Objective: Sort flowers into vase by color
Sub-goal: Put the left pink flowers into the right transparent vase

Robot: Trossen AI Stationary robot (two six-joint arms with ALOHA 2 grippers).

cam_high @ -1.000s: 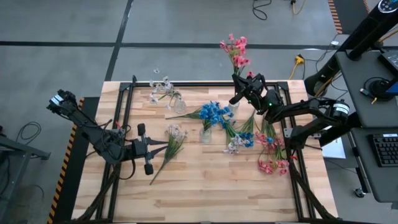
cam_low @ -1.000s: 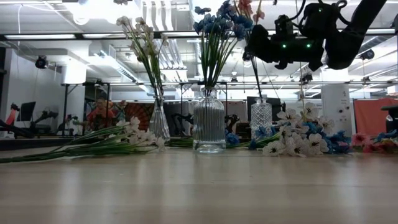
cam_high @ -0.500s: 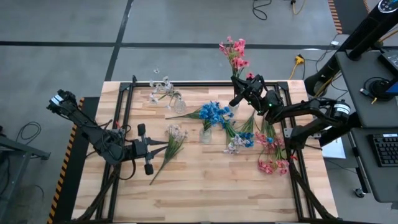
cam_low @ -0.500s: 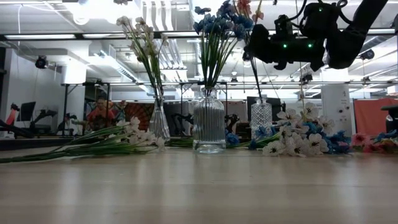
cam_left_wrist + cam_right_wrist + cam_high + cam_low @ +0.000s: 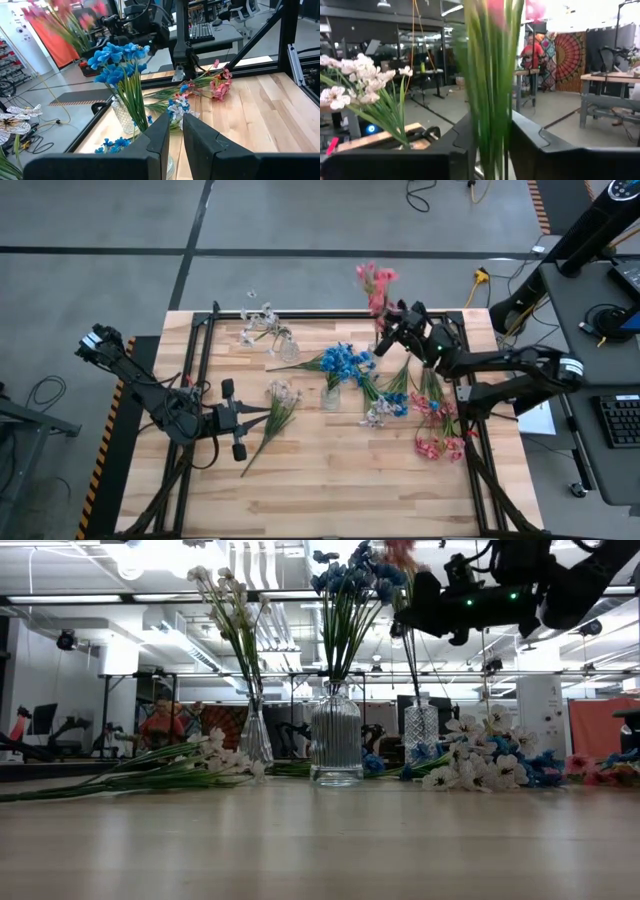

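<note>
A pink flower spray (image 5: pixel 376 283) is being set into the small cut-glass vase (image 5: pixel 420 733) at the far right of the table (image 5: pixel 340 480), its stems standing in the vase and its blossoms leaning out past the table's far edge. The right gripper (image 5: pixel 385 345) is seen just beside those stems above the vase; in its own wrist view the green stems (image 5: pixel 492 90) run up between the two dark fingers (image 5: pixel 532 137), and they are just being let go. The step in hand is judged to be the release of this pink spray into its vase. Blue flowers (image 5: pixel 345 361) are already stood in the ribbed middle vase (image 5: pixel 336 747), and white flowers (image 5: pixel 228 600) in the slim vase (image 5: pixel 256 740) to its side. More sprays are left lying on the boards: a white one (image 5: pixel 276 405) near the left gripper (image 5: pixel 232 432), a mixed white and blue heap (image 5: pixel 385 406), and pink ones (image 5: pixel 438 435) near the right edge. The left gripper is held well above the table with its fingers nearly together and nothing between them. Next, the right arm is expected to be lifted clear without dragging the stems out, then sent to a lying spray.
</note>
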